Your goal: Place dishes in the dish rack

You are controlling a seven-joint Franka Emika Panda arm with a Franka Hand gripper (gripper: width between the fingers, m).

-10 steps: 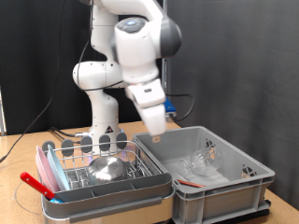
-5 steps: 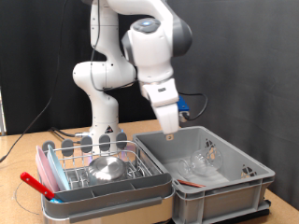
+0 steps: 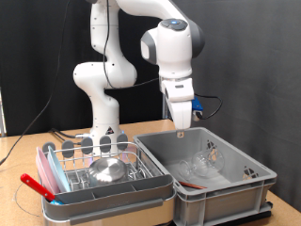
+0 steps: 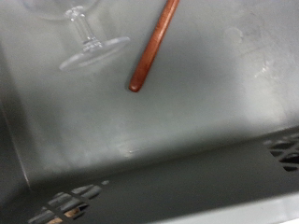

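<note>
Closest to me, at the exterior view's lower left, a low silver wire dish rack [image 3: 102,166] sits in a grey tray with a pink plate and a pale blue plate at the left edge. One shiny round steel bowl [image 3: 106,170] lies in the rack. A red utensil handle [image 3: 36,185] sticks out at the tray's near left corner.

Just beside it, to the exterior view's right, stands a deeper plain grey plastic bin [image 3: 221,191]. Inside are clear glass pieces [image 3: 199,164]; their count is hard to make out through the glare. In the wrist view the bin floor shows one clear stemmed glass [image 4: 86,41] lying on its side, cut off at the frame edge, with one thin reddish-brown stick [image 4: 152,45] near its foot but apart from it.

Both containers rest on a wooden tabletop [image 3: 23,149].

Above the bin's back part hangs the white robot arm's gripper [image 3: 180,133], pointing down, nothing seen between its fingers. The fingers are too small in the exterior view and out of frame in the wrist view, so I cannot tell whether they are spread or together.

Behind everything is a black curtain [image 3: 254,66].
</note>
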